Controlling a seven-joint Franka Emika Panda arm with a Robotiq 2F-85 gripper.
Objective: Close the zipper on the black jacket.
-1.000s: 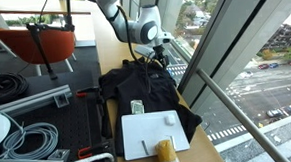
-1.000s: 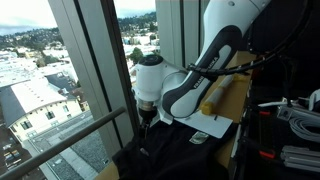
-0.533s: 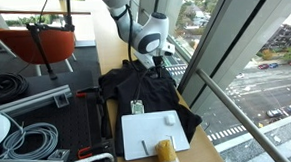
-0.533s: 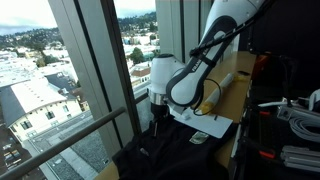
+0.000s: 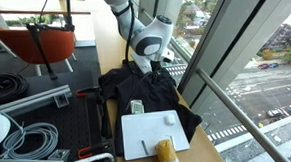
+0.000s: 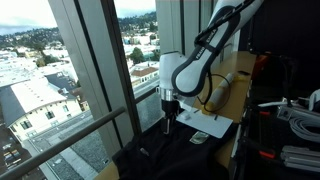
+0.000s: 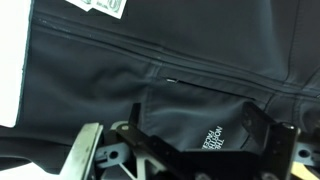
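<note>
At the near edge of the counter point(image 5: 114, 121), a white board point(image 5: 148, 134) is laid against the near end of the black jacket point(image 5: 136, 89), and a yellow object point(image 5: 167, 153) is set just beside the board. The jacket is spread, rumpled, over the middle of the counter up to the edge along the window point(image 5: 246, 56). A banknote point(image 5: 137, 107) is seen on the fabric near the board.

Farther back, toward the far edge, the gripper point(image 5: 154, 65) is held over the jacket. In the wrist view its fingers point(image 7: 85, 150) are spread wide, and nothing is pinched between them. No zipper pull is seen in its grasp, so the closing is judged not yet secured. Whether any part of the zipper is already shut cannot be told.

Compared with a second ago, the gripper has been shifted along the window-side edge toward the board, while the jacket is unmoved.
</note>
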